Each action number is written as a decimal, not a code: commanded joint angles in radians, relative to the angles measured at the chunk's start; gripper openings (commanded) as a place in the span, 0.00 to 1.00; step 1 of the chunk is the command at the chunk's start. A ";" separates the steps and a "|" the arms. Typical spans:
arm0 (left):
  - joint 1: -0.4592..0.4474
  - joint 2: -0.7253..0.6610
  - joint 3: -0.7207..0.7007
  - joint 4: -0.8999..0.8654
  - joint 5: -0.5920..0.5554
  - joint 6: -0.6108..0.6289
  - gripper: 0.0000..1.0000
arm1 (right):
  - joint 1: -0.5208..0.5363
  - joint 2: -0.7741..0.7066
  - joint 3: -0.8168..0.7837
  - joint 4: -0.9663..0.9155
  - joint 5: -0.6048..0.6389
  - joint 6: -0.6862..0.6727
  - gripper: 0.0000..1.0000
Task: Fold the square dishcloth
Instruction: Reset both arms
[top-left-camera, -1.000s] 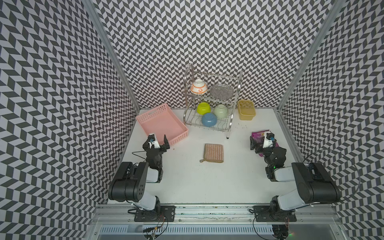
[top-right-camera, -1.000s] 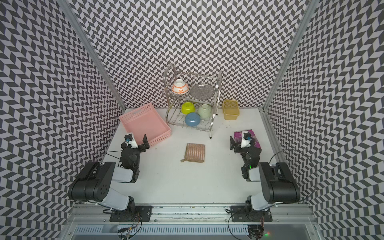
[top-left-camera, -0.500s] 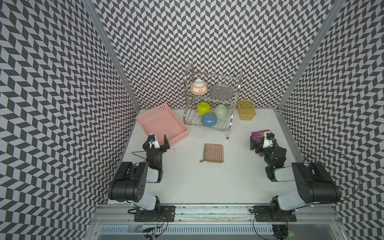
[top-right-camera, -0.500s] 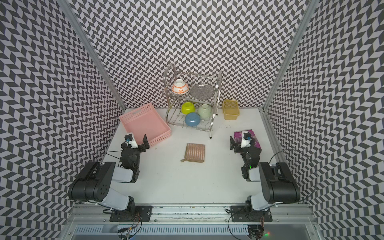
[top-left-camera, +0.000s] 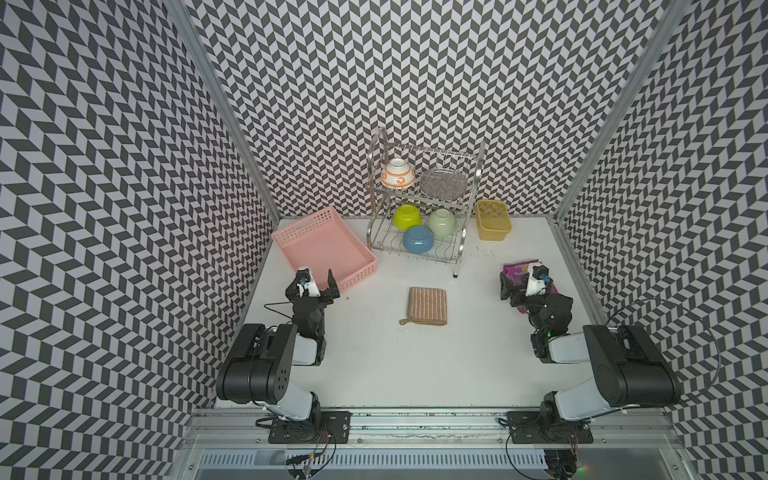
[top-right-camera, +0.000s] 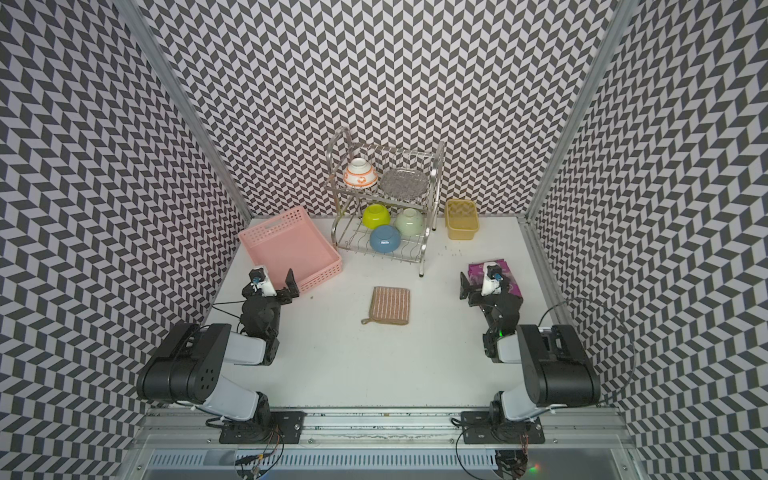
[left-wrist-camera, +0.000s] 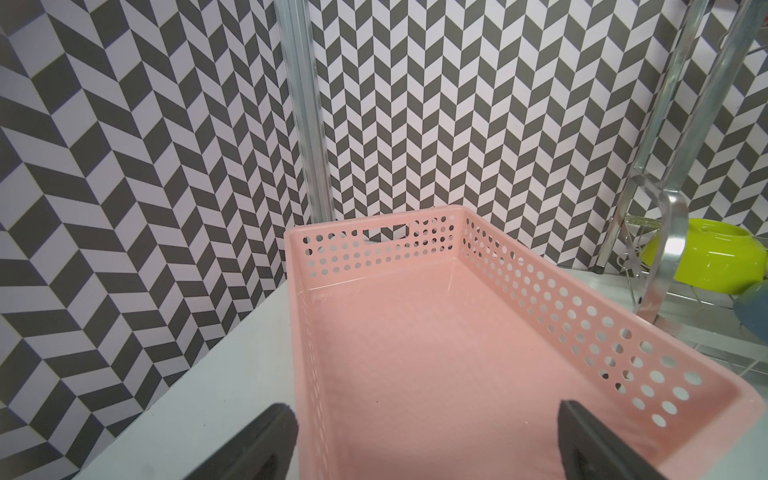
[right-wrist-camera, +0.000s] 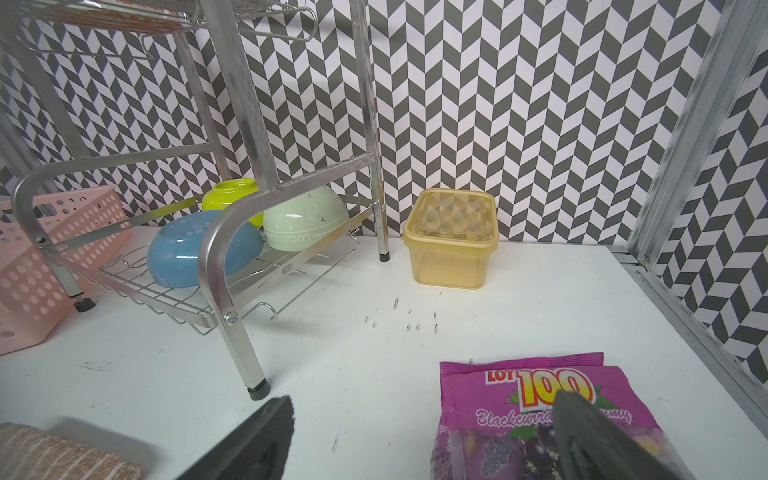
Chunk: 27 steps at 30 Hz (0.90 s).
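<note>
The dishcloth (top-left-camera: 428, 305) (top-right-camera: 390, 305) is tan with pale stripes and a small loop at one near corner. It lies flat in the middle of the white table, and one edge of it shows in the right wrist view (right-wrist-camera: 62, 453). My left gripper (top-left-camera: 313, 286) (top-right-camera: 272, 286) (left-wrist-camera: 424, 415) hovers open and empty at the near end of the pink basket, well to the left of the cloth. Open and empty too, my right gripper (top-left-camera: 528, 286) (top-right-camera: 488, 286) (right-wrist-camera: 422, 403) hangs over the purple sweet bag, to the right of the cloth.
A pink perforated basket (top-left-camera: 324, 249) (left-wrist-camera: 457, 332) sits at the back left. Behind the cloth stands a metal dish rack (top-left-camera: 424, 208) holding several bowls. A yellow lidded container (top-left-camera: 492, 220) (right-wrist-camera: 451, 245) is at the back right, a purple sweet bag (top-left-camera: 517, 274) (right-wrist-camera: 519, 415) under the right gripper.
</note>
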 joint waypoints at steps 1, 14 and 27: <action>-0.003 0.001 0.003 -0.003 0.008 0.002 1.00 | -0.001 0.008 0.010 0.030 -0.007 -0.008 1.00; -0.003 0.001 0.002 -0.002 0.007 0.002 1.00 | 0.000 0.007 0.010 0.031 -0.007 -0.009 1.00; -0.003 0.001 0.002 -0.001 0.008 0.001 1.00 | 0.000 -0.012 -0.072 0.126 0.069 0.030 1.00</action>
